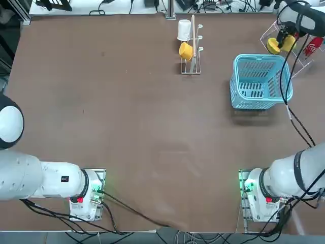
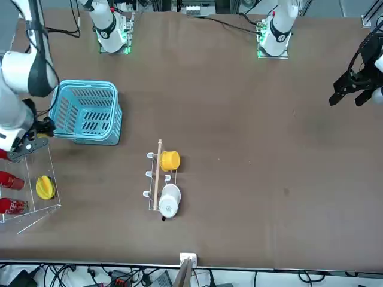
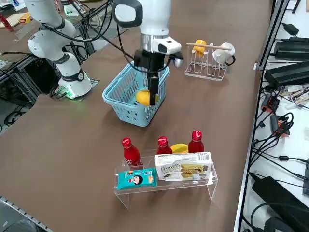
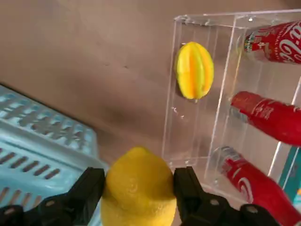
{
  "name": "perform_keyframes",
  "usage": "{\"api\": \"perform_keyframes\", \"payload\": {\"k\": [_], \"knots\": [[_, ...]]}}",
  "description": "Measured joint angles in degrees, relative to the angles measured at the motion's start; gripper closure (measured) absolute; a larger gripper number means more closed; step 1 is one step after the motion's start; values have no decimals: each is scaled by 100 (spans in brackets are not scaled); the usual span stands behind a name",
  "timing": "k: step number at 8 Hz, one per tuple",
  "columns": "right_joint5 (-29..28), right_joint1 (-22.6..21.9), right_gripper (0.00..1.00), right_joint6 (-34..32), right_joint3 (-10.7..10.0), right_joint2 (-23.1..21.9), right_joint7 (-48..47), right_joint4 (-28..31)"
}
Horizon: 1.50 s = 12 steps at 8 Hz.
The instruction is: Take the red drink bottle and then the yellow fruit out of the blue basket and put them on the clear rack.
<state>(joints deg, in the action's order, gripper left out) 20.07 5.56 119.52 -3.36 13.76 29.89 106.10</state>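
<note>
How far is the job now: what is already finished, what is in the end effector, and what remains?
Done: red drink bottles stand on the clear rack, and the blue basket looks empty from overhead. In hand: the right end effector grips the yellow fruit, near the basket's rim. Left: carry the fruit over and set it on the rack, then release.

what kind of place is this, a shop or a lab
Most likely a robotics lab. Two robot arms are bolted to a brown table, cables and power bricks crowd its edges, and the right gripper carries a yellow fruit toward a clear rack.
</note>
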Motion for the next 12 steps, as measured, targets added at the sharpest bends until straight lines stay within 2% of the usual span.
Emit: {"api": "perform_keyframes", "payload": {"k": [4,7,12], "knots": [[51,470,14,872,-5,572,870,-7],[483,700,14,1414,-7,1041,1104,-4],[785,942,15,2015,-10,1611,1344,-8]]}}
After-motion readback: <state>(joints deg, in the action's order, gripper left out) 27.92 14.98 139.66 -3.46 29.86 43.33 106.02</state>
